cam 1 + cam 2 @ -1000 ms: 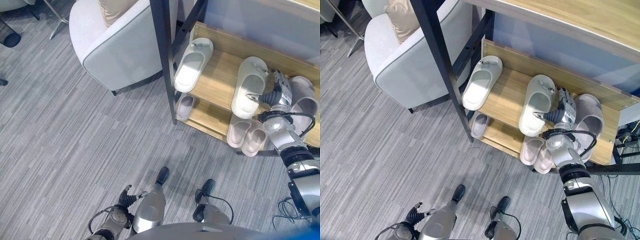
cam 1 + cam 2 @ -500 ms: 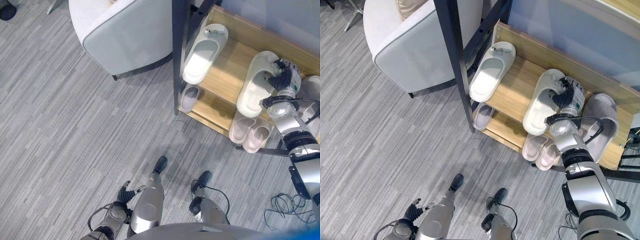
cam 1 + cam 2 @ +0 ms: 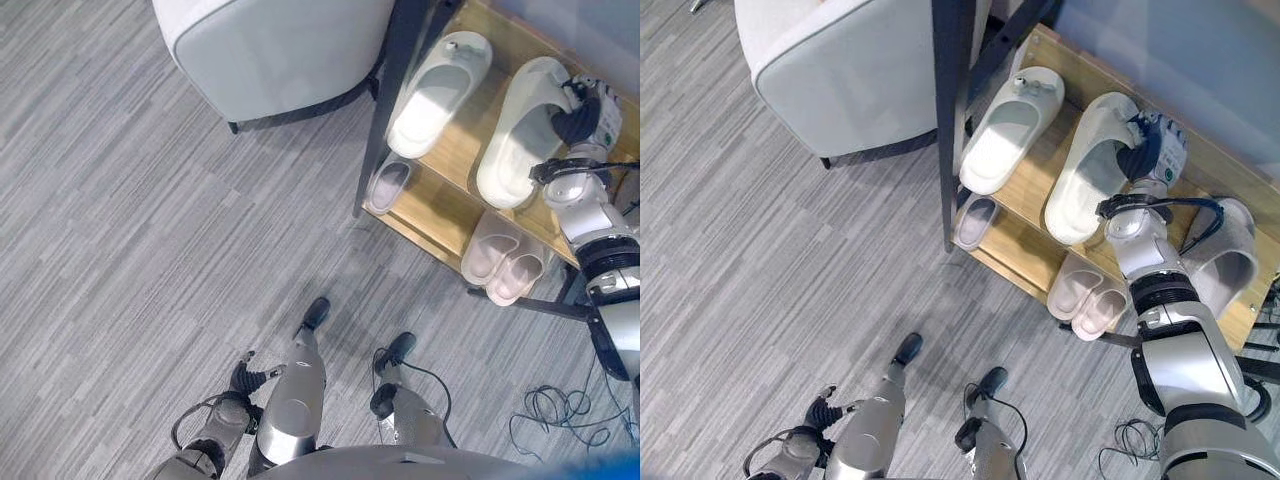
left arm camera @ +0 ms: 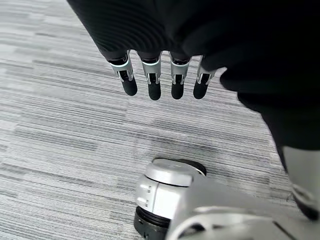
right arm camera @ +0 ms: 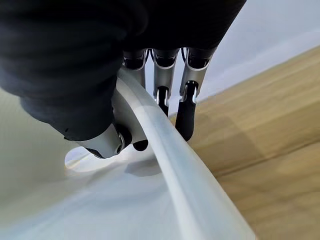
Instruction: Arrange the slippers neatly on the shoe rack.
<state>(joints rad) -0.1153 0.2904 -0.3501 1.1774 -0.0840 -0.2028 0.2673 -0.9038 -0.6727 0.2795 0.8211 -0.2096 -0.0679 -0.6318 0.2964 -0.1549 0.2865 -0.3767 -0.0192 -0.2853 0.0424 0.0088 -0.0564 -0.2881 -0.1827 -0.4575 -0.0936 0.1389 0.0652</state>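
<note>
We pinch the cream slipper (image 3: 1092, 170) by its strap in our right robot hand (image 3: 1148, 150), moving it on the shoe rack (image 3: 1025, 215) toward its mate (image 3: 1008, 132), left robot hand (image 4: 160, 80) relaxed.

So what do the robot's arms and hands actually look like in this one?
Both arms are silver-grey, jointed shells with dark bands at the joints. Each hand has silver fingers with dark tips, and a dark ribbed cover over its palm and thumb base. The right hand carries a small round green mark on the back, and a black cable loops beside its wrist. The left hand looks the same, dark with silver fingers.
</note>
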